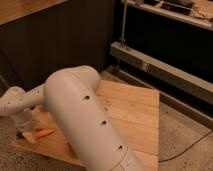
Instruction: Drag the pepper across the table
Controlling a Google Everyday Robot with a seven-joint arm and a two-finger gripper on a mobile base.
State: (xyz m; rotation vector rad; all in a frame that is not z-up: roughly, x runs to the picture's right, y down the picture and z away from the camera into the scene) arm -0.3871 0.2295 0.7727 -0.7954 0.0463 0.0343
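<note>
Fingers' state I cannot tell. Gripper (21,130) sits low at the pepper's (44,133) stem end on the table (135,110); drag slowly, keeping steady downward contact.

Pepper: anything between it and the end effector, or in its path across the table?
Nothing visible between them: the end effector sits at the left end of the pepper. The arm hides the table just beyond it, so that stretch can't be checked.
</note>
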